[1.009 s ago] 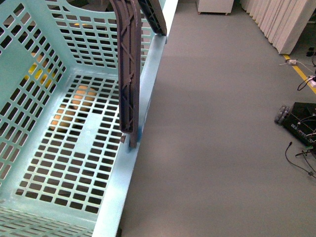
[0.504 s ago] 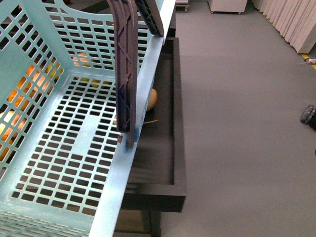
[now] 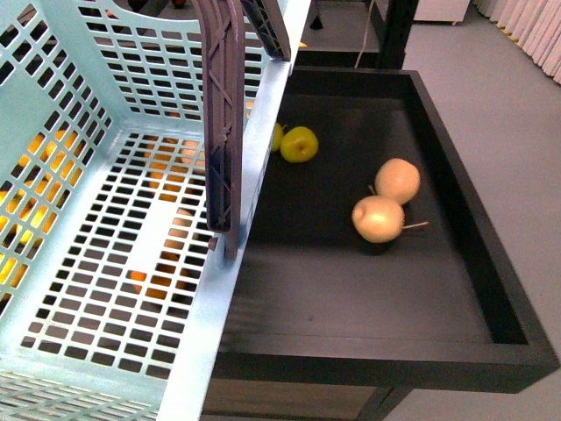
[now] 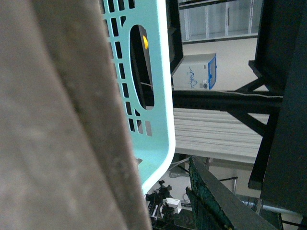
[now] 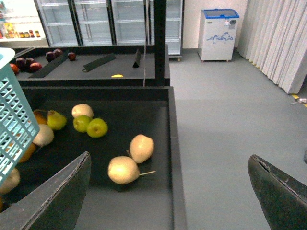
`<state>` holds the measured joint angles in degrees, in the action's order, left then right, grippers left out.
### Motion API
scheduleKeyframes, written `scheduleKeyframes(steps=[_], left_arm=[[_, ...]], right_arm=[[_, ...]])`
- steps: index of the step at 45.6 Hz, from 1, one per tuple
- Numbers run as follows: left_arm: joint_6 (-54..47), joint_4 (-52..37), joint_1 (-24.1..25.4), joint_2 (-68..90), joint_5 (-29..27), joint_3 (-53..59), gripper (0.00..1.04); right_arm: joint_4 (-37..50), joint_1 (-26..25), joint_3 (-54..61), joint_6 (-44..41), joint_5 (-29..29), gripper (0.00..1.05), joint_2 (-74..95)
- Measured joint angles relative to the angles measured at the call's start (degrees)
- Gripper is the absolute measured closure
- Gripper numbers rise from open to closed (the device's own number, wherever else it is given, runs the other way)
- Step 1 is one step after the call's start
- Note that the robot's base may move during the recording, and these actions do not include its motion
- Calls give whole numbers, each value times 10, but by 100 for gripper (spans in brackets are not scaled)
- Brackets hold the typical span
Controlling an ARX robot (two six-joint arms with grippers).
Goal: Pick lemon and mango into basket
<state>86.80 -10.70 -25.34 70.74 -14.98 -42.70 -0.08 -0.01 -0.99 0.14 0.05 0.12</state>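
The turquoise basket [image 3: 203, 333] fills the left of the front view, its brown-grey handle [image 3: 223, 114] raised across it. Nothing lies on its slotted floor. Orange and yellow fruit shows below through the slots, too broken up to tell as lemon or mango. In the left wrist view the basket wall [image 4: 148, 96] stands close beside a blurred brown surface. My left gripper [image 4: 168, 191] is shut on the basket, and one dark finger [image 4: 206, 196] shows. My right gripper [image 5: 169, 160] hangs open and empty above the tray's right edge.
A black tray [image 3: 456, 202] holds two pale yellow round fruits [image 3: 379, 217] [image 3: 397, 180] and a green apple [image 3: 299, 143]. More green and pale fruit [image 5: 97, 127] lies further left. Behind it are a shelf with dark red fruit [image 5: 29, 64], glass fridges and a white freezer [image 5: 218, 33]. Grey floor lies right.
The front view has swung from bare grey floor onto the black tray, whose right part now shows with fruit. The basket keeps the same place in the view.
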Motion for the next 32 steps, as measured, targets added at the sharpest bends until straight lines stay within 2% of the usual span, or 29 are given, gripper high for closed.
scheduleKeyframes(steps=[32], left_arm=[[0,0,1,0,1,0,75]], right_arm=[[0,0,0,0,0,9,0]])
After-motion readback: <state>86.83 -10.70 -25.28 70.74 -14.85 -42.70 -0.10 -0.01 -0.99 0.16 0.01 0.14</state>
